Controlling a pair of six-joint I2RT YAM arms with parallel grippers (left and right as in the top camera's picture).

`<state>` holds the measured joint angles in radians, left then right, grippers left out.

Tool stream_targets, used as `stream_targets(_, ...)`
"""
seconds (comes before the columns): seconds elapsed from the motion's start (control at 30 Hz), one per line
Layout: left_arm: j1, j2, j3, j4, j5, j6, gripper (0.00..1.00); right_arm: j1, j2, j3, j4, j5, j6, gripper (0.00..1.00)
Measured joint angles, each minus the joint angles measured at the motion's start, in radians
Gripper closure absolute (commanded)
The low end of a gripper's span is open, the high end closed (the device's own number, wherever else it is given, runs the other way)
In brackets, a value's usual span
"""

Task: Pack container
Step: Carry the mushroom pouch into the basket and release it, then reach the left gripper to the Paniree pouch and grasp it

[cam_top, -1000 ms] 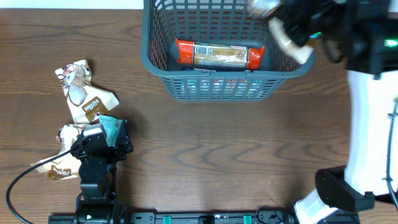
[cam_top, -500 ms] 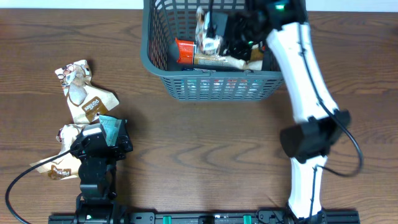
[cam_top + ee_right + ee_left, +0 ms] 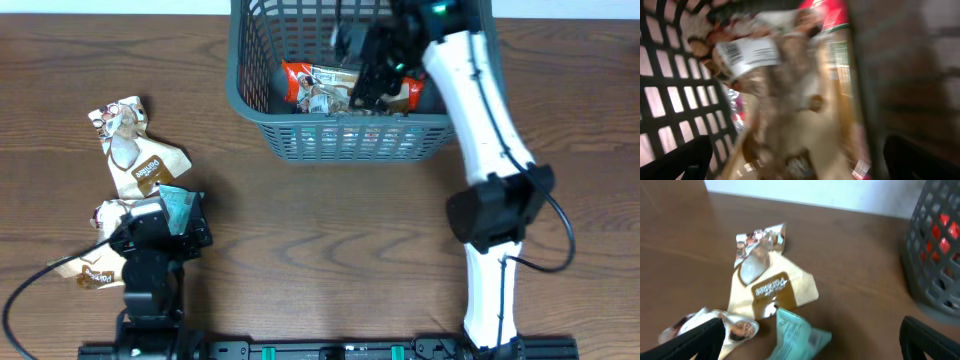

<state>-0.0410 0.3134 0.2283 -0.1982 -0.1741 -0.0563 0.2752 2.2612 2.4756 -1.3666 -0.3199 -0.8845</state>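
Note:
The container [image 3: 340,140], a dark grey-blue lattice basket, stands at the table's far middle. A long red-ended packet [image 3: 297,78] lies on its floor, and a beige packet with a barcode label [image 3: 322,95] rests over it. My right gripper [image 3: 362,68] hangs inside the basket just above them. Seen from the right wrist, its jaws are wide apart and the beige packet [image 3: 785,90], blurred, lies loose between them by the lattice wall [image 3: 665,75]. My left gripper [image 3: 172,205] is open at the near left over a teal packet [image 3: 797,337].
Loose snack packets lie at the left: a beige and brown one [image 3: 770,285], and a white one [image 3: 735,327] by the left finger. The white one lies under the left arm. The basket's corner [image 3: 935,255] shows at the right of the left wrist view.
My right arm swung into the basket carrying the beige packet, then its jaws opened and the packet dropped onto the red-ended one. The left arm has not moved.

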Motion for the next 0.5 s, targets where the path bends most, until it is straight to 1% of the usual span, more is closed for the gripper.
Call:
stream_targets(0.07, 0.0, 0.023, 0.105, -0.114, -0.001, 0.0, 0.01, -0.045, -0.048, 0.053, 0.028, -0.001, 0.047, 0.01)
stream_targets(0.17, 0.002, 0.098, 0.298, -0.27, -0.001, 0.0, 0.01, -0.171, -0.16, 0.122, 0.09, -0.003, 0.164, 0.01)
stream_targets(0.3, 0.015, 0.262, 0.59, -0.444, -0.001, 0.0, 0.01, -0.441, -0.315, 0.171, 0.117, 0.002, 0.393, 0.01)
stream_targets(0.37, 0.029, 0.357, 0.737, -0.548, -0.001, 0.0, 0.01, -0.575, -0.359, 0.185, 0.079, 0.004, 0.508, 0.01)
stream_targets(0.43, 0.049, 0.477, 0.902, -0.703, -0.001, 0.0, 0.01, -0.681, -0.375, 0.187, 0.014, 0.003, 0.604, 0.01)
stream_targets(0.5, 0.068, 0.589, 1.041, -0.846, -0.002, 0.0, 0.01, -0.75, -0.37, 0.166, -0.041, -0.002, 0.667, 0.01)
